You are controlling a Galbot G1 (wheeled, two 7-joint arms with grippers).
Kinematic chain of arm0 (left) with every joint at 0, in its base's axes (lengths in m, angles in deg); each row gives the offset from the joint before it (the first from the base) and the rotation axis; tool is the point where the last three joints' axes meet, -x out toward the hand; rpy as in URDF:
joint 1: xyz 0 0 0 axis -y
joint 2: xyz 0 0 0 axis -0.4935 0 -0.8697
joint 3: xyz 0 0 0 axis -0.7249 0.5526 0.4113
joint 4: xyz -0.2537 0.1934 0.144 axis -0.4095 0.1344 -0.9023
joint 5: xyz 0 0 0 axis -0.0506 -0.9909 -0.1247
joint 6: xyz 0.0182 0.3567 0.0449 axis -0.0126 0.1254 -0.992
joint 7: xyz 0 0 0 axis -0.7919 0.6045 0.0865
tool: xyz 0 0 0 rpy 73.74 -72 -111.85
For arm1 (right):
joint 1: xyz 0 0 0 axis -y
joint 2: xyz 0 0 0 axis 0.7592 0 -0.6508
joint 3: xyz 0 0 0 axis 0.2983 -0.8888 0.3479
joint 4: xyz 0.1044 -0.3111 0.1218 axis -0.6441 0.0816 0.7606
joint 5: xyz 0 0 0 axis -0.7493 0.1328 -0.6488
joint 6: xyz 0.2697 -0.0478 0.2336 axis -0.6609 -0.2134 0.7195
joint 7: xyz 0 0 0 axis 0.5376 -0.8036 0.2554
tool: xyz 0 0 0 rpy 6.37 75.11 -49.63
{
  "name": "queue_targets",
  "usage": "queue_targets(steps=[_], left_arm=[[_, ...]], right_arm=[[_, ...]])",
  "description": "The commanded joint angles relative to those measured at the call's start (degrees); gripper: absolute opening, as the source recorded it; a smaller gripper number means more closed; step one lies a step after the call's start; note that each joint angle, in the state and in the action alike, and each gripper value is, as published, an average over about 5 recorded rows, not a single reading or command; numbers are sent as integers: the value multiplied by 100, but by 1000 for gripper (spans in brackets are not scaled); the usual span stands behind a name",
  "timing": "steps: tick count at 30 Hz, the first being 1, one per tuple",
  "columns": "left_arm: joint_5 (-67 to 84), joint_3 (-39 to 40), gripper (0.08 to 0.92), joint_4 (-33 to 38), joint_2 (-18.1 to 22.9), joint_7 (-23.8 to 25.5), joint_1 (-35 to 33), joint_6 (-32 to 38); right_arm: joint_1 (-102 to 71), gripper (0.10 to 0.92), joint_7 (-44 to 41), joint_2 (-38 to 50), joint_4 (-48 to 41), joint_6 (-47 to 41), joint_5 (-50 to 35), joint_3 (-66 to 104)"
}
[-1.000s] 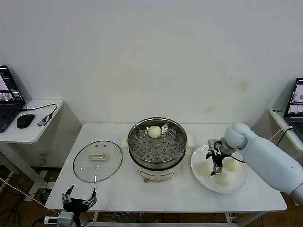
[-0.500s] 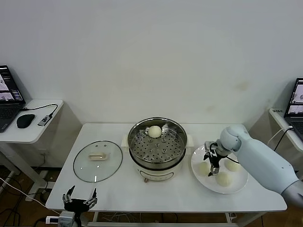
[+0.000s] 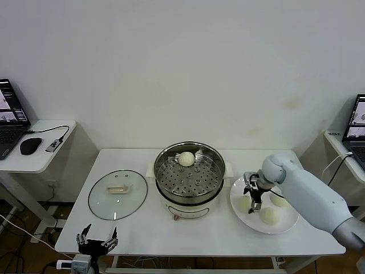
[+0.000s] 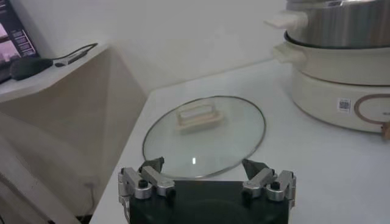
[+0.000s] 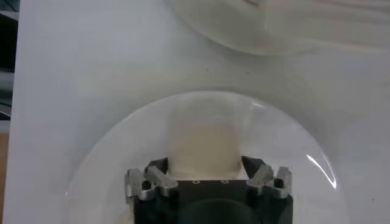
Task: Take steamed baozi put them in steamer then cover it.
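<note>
The steamer [image 3: 188, 178] stands open mid-table with one baozi [image 3: 186, 158] on its perforated tray. Three more baozi lie on a white plate [image 3: 288, 224] to its right. My right gripper [image 3: 252, 197] is low over the plate's leftmost baozi [image 3: 246, 202]. In the right wrist view the gripper [image 5: 205, 167] is open, with that baozi [image 5: 204, 143] between the jaws. The glass cover [image 3: 117, 194] lies flat left of the steamer, also in the left wrist view [image 4: 204, 131]. My left gripper [image 3: 97, 240] is parked open and empty off the table's front left corner.
A side table at the left holds a laptop and a mouse [image 3: 29, 145]. Another laptop [image 3: 356, 123] sits at the right edge. The steamer's cream base [image 4: 341, 79] is close beside the plate. Bare tabletop lies in front of the steamer.
My right gripper has lowered a little over the leftmost baozi. The left arm has barely moved.
</note>
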Motion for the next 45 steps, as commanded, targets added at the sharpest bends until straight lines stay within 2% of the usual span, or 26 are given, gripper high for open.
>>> queue_targets(steps=[1,4,10,18,29,45], left_arm=[[-8,20,823,-17,5,-5,13,1],[-12,37,823,-21,13,-6,29,1],[-10,69,823,-19,16,-5,84,1],[-11,70,823,51,-27,12,133,-7],[0,11,823,274,-85,47,90,-66],[37,-3,823,474,-20,-18,-53,-56]], right_arm=[[13,637,10,3,-6,1,-48,11],[93,600,-16,108,98,-32,-144,24],[669,594,-186,525,499,-164,-492,-127],[2832,595,-434,751,965,-555,-1689,-1527],[4895,597,-531,-603,499,-1114,-3163,-2984],[4460,600,-357,-2603,-328,-1621,-3394,-3321]])
